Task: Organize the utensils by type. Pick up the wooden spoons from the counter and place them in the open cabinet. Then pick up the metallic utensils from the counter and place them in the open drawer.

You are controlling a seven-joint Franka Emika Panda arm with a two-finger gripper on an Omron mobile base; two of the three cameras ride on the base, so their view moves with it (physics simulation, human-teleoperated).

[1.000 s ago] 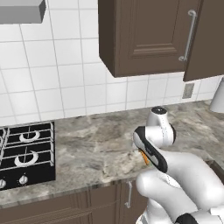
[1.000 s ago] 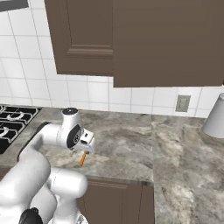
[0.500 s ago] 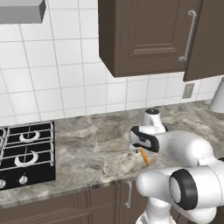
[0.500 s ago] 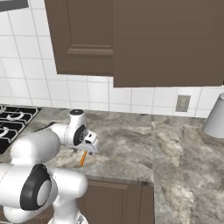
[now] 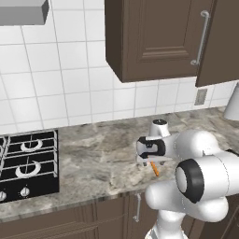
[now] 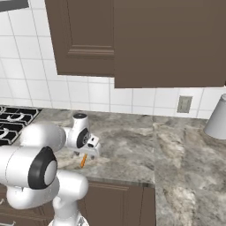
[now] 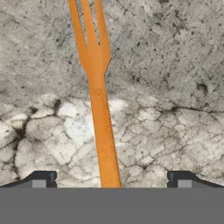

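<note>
A slim orange fork (image 7: 98, 109), one of the metallic utensils, lies flat on the grey-brown marbled counter (image 5: 93, 154) near its front edge. My gripper (image 7: 112, 178) hangs low right over it, open, with the fork's handle running between the two wide-apart fingertips (image 7: 43, 177) and its tines pointing away. From the base views the fork (image 5: 155, 169) (image 6: 83, 160) pokes out just below the gripper (image 5: 150, 162) (image 6: 86, 153). Nothing is held. The wooden spoons and the open drawer are out of view.
A black gas stove (image 5: 28, 163) (image 6: 13, 117) is set into the counter to the left. Dark brown wall cabinets (image 5: 154, 37) (image 6: 132, 39) hang above, one with its door open. A grey vessel (image 6: 217, 119) stands at the far right, near a wall socket (image 6: 184, 104).
The hand has stayed low over the orange fork with its jaws open. The arm's elbow and upper links have swung round behind it. The fork has not moved.
</note>
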